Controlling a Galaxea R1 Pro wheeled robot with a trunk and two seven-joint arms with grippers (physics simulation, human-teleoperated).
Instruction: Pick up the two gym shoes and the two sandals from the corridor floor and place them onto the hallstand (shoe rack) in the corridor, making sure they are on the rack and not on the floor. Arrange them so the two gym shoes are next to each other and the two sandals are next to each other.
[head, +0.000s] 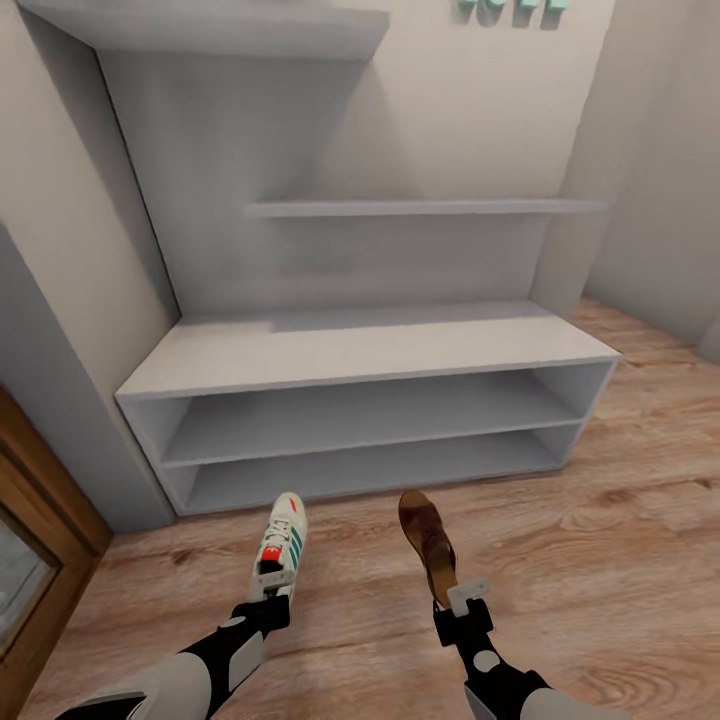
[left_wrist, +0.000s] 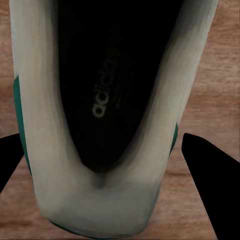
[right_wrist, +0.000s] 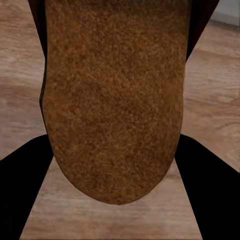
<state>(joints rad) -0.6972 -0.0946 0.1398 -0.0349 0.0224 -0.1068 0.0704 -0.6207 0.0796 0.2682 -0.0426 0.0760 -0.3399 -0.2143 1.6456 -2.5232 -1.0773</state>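
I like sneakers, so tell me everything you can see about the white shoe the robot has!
The gym shoe is white with teal side stripes and a red-orange patch near the tongue. Its dark insole carries printed lettering in the left wrist view. The left gripper holds it by the heel, toe pointing toward the hallstand, over the wood floor.

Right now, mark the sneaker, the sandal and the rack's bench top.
gym shoe (head: 281, 545), head view, on its striped side.
sandal (head: 427, 535), head view, on the brown insole.
hallstand bench top (head: 360, 345), head view, on its bare flat surface.
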